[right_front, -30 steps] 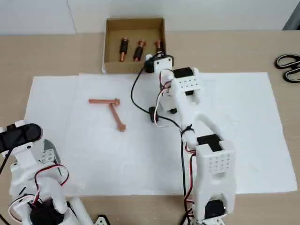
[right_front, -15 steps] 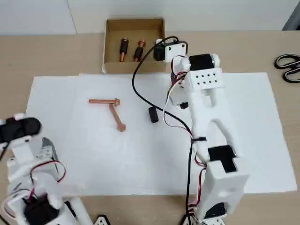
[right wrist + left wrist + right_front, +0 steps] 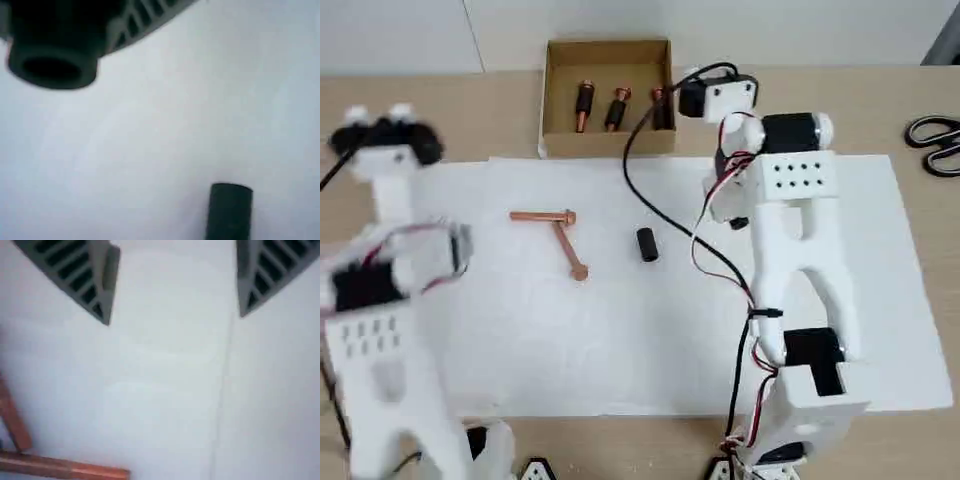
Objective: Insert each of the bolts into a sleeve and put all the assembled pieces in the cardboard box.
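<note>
Two copper bolts lie touching on the white paper: one (image 3: 542,216) crosswise, the other (image 3: 570,248) angled toward the front. Both appear at the edge of the left wrist view, the crosswise bolt (image 3: 65,469) and the angled one (image 3: 12,420). My left gripper (image 3: 175,315) hangs open over bare paper beside them. A loose black sleeve (image 3: 647,245) lies mid-paper, seen too as sleeve (image 3: 229,210). My right gripper (image 3: 733,218), right of it, is shut on another black sleeve (image 3: 52,65). The cardboard box (image 3: 607,48) holds three assembled pieces (image 3: 617,106).
The white paper (image 3: 840,300) covers most of the table. Scissors (image 3: 935,142) lie at the far right edge. The left arm (image 3: 380,300) stands tall over the paper's left side. The right arm's black cable (image 3: 665,205) loops above the loose sleeve.
The right arm has drawn back from the box and shifted right. The left arm has risen and swung forward over the paper's left side.
</note>
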Motion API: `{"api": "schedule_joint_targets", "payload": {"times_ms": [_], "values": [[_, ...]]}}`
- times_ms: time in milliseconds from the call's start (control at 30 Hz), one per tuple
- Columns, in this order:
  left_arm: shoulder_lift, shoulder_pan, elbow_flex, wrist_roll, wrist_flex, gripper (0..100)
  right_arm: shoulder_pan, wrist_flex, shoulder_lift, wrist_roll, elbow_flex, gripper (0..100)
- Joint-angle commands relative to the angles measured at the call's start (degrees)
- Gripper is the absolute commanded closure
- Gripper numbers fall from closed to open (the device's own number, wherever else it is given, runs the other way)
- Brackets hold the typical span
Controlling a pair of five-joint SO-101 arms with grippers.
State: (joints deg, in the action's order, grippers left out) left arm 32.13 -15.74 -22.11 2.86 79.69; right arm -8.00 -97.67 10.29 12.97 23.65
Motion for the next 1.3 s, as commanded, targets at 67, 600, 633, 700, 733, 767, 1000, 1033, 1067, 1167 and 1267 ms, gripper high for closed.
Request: {"api": "schedule_joint_targets", "payload": {"times_ms": [67, 600, 633, 700, 733, 767, 1000, 1033, 1067, 1167, 1267], "values": [[-20.1, 7.4, 13.8, 19.3, 0.0, 84, 3.4, -0.8, -3.6, 0.4, 2.7, 99.5], [-50.1, 14.5, 37.7, 39.2, -3.7, 84, 6.3, -0.6, -3.7, 0.4, -3.6, 99.5], [-51.3, 14.5, 38.7, 41.2, -4.0, 84, 6.3, -0.6, -3.7, 0.4, -3.6, 99.5], [-53.8, 14.6, 40.7, 45.0, -3.8, 84, 6.3, -0.6, -3.7, 0.4, -3.6, 99.5], [-55.1, 14.6, 41.6, 45.7, -3.7, 84, 6.3, -0.6, -3.6, 0.4, -3.6, 99.5], [-56.3, 14.6, 42.4, 46.2, -3.7, 84, 6.3, -0.6, -3.6, 0.4, -3.6, 99.5], [-62.0, 14.5, 43.6, 52.5, -3.8, 84, 6.3, -0.6, -3.6, 0.3, -3.7, 99.5], [-62.3, 14.6, 43.6, 53.0, -3.9, 84, 6.2, -0.6, -3.6, 0.3, -3.7, 99.5], [-62.7, 14.7, 43.6, 53.5, -3.9, 84, 6.1, -0.6, -3.6, 0.3, -3.7, 99.5], [-63.3, 14.7, 43.6, 53.7, -4.0, 84, 6.0, -0.6, -3.6, 0.3, -3.7, 99.5], [-64.3, 14.7, 43.6, 53.7, -4.2, 85, 6.0, -0.6, -3.6, 0.3, -3.7, 99.5]]}}
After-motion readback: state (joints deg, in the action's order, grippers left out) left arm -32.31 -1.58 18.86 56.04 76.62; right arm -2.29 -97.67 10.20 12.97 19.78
